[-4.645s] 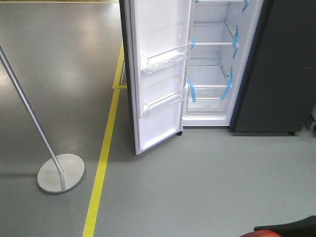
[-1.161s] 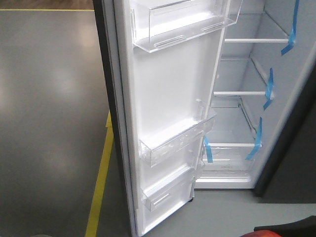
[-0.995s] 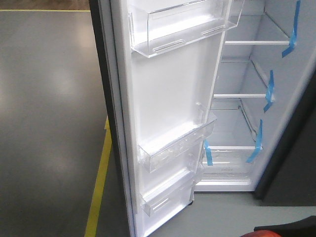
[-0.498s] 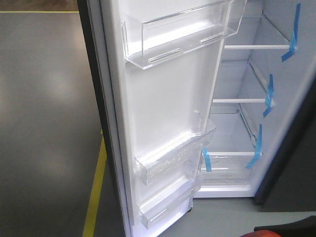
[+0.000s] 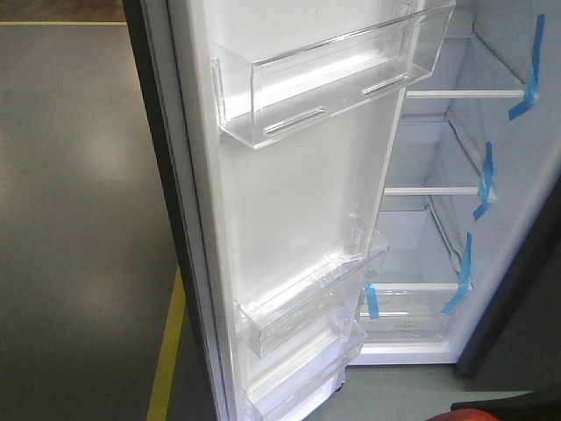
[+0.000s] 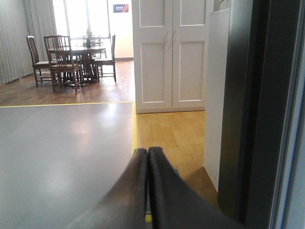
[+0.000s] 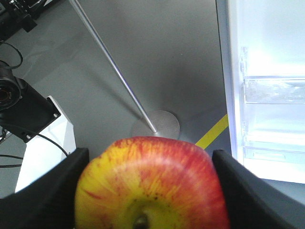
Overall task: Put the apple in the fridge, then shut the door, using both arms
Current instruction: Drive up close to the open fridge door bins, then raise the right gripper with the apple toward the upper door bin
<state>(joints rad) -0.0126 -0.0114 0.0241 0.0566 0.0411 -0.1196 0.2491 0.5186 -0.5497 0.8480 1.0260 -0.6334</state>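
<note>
The fridge (image 5: pixel 429 237) stands open ahead, with a white interior and glass shelves marked with blue tape (image 5: pixel 482 180). Its door (image 5: pixel 289 210) is swung out toward me, white liner and clear bins (image 5: pixel 333 74) facing me. My right gripper (image 7: pixel 150 191) is shut on the red and yellow apple (image 7: pixel 152 186), stem dimple toward the camera; a red sliver of the apple (image 5: pixel 473 414) and the black gripper (image 5: pixel 517 405) show at the front view's bottom right. My left gripper (image 6: pixel 147 151) is shut and empty, beside the door's dark outer edge (image 6: pixel 248 109).
A yellow floor line (image 5: pixel 166 351) runs left of the door. A metal pole on a round base (image 7: pixel 155 125) stands on the grey floor. The left wrist view shows white cabinet doors (image 6: pixel 169 52) and a dining table with chairs (image 6: pixel 76 59) far off.
The fridge and door have grown larger and shifted in the front view as the base moved closer. The apple stays in my right gripper.
</note>
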